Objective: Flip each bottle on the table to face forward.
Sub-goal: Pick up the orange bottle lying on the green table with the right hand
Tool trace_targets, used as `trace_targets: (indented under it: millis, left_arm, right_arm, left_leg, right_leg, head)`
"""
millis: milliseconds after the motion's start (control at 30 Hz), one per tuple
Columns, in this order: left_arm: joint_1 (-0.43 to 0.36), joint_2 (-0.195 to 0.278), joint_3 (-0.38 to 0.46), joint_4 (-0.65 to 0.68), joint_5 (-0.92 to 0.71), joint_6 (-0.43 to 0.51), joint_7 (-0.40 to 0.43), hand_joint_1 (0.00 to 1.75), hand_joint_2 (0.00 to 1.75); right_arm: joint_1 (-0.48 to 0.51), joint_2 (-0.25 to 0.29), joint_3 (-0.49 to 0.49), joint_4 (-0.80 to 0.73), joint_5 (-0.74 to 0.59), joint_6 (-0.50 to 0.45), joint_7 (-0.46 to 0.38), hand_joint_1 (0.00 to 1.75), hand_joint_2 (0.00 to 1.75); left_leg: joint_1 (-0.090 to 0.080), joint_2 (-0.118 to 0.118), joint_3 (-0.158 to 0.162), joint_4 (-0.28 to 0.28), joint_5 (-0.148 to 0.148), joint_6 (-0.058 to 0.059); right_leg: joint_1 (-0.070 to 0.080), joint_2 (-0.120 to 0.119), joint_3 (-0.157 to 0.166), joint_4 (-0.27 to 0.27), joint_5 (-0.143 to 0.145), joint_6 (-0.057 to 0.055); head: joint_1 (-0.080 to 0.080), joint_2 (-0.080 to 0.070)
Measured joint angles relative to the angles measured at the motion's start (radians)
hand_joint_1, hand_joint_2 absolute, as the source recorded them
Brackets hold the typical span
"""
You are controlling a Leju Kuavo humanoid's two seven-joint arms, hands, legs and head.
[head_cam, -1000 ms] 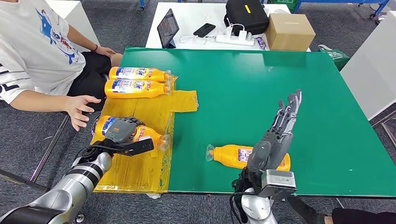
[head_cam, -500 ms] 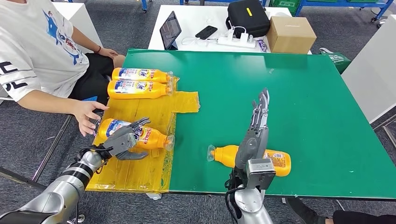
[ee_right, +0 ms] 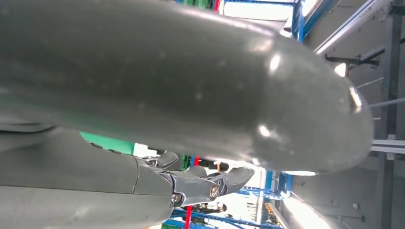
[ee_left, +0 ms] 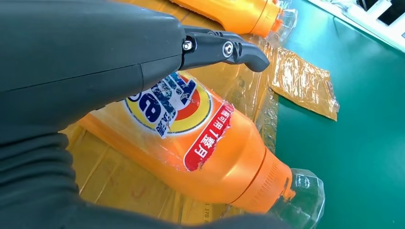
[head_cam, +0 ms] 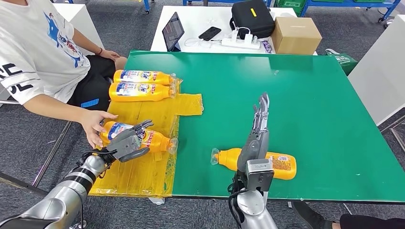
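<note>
One bottle lies half hidden behind right hand

A green table is seen across the middle of the head view. A yellow plastic sheet is spread over its left side. Two orange bottles are laid side by side at the sheet's upper end, a third lower left. A fourth bottle is laid on the bare green surface, lower centre.
</note>
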Motion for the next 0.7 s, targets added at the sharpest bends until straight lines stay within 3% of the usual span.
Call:
trace_targets:
  millis: [167,200,267,300,333,400,467,567,700]
  left_arm:
    - [0.008,-0.005,0.015,-0.008,0.088,0.006,-0.017,0.0,0.0]
    - [0.014,-0.011,0.027,-0.016,0.126,0.022,-0.023,0.0,0.0]
    - [0.039,-0.034,0.06,-0.051,0.204,0.118,-0.035,0.0,0.87]
    - [0.059,-0.049,0.082,-0.082,0.238,0.21,-0.043,0.0,1.31]
    - [0.081,-0.066,0.105,-0.121,0.266,0.327,-0.052,0.0,1.75]
    - [0.121,-0.101,0.147,-0.225,0.313,0.572,-0.068,0.0,1.75]
    - [0.157,-0.13,0.175,-0.347,0.346,0.726,-0.073,0.0,1.75]
    - [0.209,-0.155,0.195,-0.496,0.392,0.78,-0.073,0.0,1.75]
    - [0.305,-0.195,0.211,-0.663,0.548,0.729,-0.076,0.0,1.75]
  right_arm:
    - [-0.001,0.001,0.0,0.007,0.002,0.0,0.0,0.0,0.0]
    - [-0.001,0.002,0.0,0.01,0.005,-0.001,0.0,0.0,0.44]
    - [-0.001,0.004,0.0,0.017,0.023,0.004,0.002,0.0,1.31]
    - [-0.001,0.006,0.0,0.024,0.042,0.012,0.008,0.0,1.75]
    - [-0.001,0.008,0.0,0.033,0.07,0.025,0.023,0.0,1.75]
    - [-0.003,0.009,0.0,0.063,0.159,0.063,0.085,0.0,1.75]
    - [-0.006,0.004,0.004,0.106,0.263,0.097,0.163,0.0,1.75]
    - [-0.01,-0.015,0.009,0.161,0.396,0.141,0.264,0.0,1.75]
    - [0.005,-0.086,0.011,0.199,0.576,0.236,0.437,0.0,1.75]
  left_leg:
    - [0.0,0.002,0.0,0.0,0.0,0.0]
    - [0.0,0.002,0.0,0.0,0.0,0.0]
    - [0.0,0.003,-0.001,0.0,0.0,0.0]
    - [0.0,0.004,-0.002,0.0,0.0,0.0]
    - [0.0,0.004,-0.004,0.0,0.001,0.0]
    - [0.0,0.005,-0.008,0.001,0.001,0.0]
    - [0.0,0.004,-0.009,0.001,0.002,0.0]
    - [0.0,0.004,-0.011,0.001,0.001,0.0]
    - [0.0,0.003,-0.014,0.001,0.0,0.001]
  right_leg:
    - [0.0,0.0,-0.001,0.0,0.0,0.0]
    - [0.0,0.0,-0.001,0.0,0.001,-0.001]
    - [0.0,0.0,-0.003,0.0,0.001,-0.001]
    - [0.0,0.0,-0.004,0.0,0.002,-0.001]
    - [0.0,0.001,-0.006,0.0,0.002,-0.001]
    - [0.0,0.001,-0.009,0.0,0.002,-0.001]
    - [0.0,0.001,-0.01,0.0,0.002,-0.001]
    - [0.0,0.001,-0.012,0.0,0.002,-0.001]
    - [-0.001,0.0,-0.014,-0.001,0.001,0.0]
  head:
    - [0.0,0.0]
    - [0.0,0.0]
    - [0.0,0.0]
    - [0.0,0.0]
    - [0.0,0.0]
    - [0.0,0.0]
    - [0.0,0.0]
    - [0.0,0.0]
    - [0.0,0.0]
